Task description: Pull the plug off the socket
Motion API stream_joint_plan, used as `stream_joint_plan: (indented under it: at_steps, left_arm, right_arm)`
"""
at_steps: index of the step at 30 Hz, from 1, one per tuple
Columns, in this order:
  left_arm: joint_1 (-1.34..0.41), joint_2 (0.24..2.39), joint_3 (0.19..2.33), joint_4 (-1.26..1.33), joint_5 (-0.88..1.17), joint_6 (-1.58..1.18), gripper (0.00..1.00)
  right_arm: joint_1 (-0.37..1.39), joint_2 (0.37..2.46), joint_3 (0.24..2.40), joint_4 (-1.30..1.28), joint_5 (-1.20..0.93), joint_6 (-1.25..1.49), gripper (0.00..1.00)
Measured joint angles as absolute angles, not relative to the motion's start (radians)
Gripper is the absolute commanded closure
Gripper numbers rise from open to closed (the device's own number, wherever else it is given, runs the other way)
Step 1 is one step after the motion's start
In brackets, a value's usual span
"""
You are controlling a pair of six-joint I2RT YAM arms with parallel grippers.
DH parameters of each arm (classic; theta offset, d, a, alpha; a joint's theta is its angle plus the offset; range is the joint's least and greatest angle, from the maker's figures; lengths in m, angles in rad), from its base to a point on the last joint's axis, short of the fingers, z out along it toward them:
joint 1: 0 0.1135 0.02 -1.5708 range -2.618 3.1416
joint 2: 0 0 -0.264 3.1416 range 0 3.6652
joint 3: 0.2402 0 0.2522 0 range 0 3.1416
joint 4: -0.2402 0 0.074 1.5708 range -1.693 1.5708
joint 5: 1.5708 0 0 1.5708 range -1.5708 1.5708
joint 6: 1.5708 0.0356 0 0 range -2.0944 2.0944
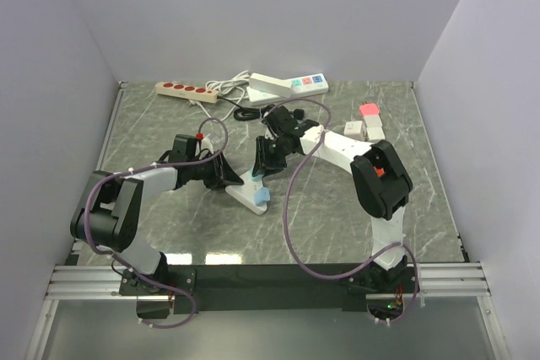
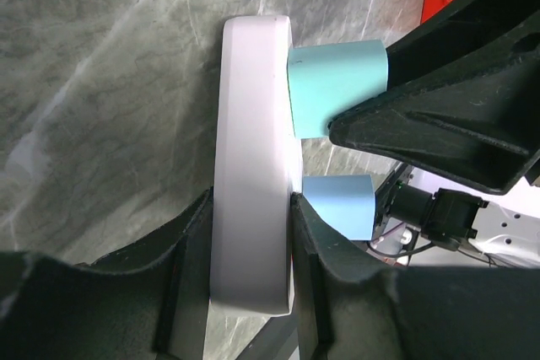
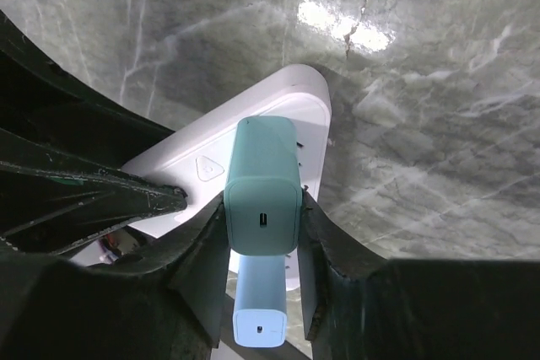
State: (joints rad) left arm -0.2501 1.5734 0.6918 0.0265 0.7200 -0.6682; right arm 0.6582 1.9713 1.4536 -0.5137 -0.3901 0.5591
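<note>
On the grey marbled surface [image 1: 337, 208], the left hand [image 2: 251, 208] grips a white socket strip [image 2: 253, 124], its 2 fingers [image 2: 190, 250] pressed against the strip's long sides near 1 end. A blue-green block and a light blue block stand out of the strip's face, side by side. The right hand [image 3: 261, 217] is closed on the plug [image 3: 263, 183], the blue-green block, with 1 finger [image 3: 207, 250] on each side of it, and the plug sits seated in the strip. The other block [image 3: 258, 309] stands just beside it, toward a free corner of the strip, and is not gripped. In the overhead view both hands meet at the strip in the middle of the surface. At the far edge lie a beige strip with red switches [image 1: 186, 90] and a white strip with coloured buttons [image 1: 291, 83], well apart from the hands.
</note>
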Motion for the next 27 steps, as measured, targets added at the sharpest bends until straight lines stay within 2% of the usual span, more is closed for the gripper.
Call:
stream_joint_plan:
  at_steps: [4, 21, 23, 27]
  left_arm:
    - [-0.25, 1.571, 0.69, 0.032, 0.712, -0.677, 0.99]
    - [-0.268, 1.536, 0.68, 0.167, 0.675, -0.703, 0.99]
    - [-0.269, 1.536, 0.68, 0.168, 0.673, -0.703, 0.99]
    - [-0.28, 1.536, 0.678, 0.117, 0.693, -0.693, 0.99]
  right_arm:
    - [0.649, 1.99, 1.475, -0.525, -0.417, 0.552, 1.0]
    - [0.515, 2.051, 1.632, -0.695, -0.631, 0.434, 1.0]
    - [0.517, 2.027, 1.581, -0.646, -0.624, 0.456, 1.0]
    - [0.57, 1.876, 1.338, -0.461, -0.51, 0.594, 1.0]
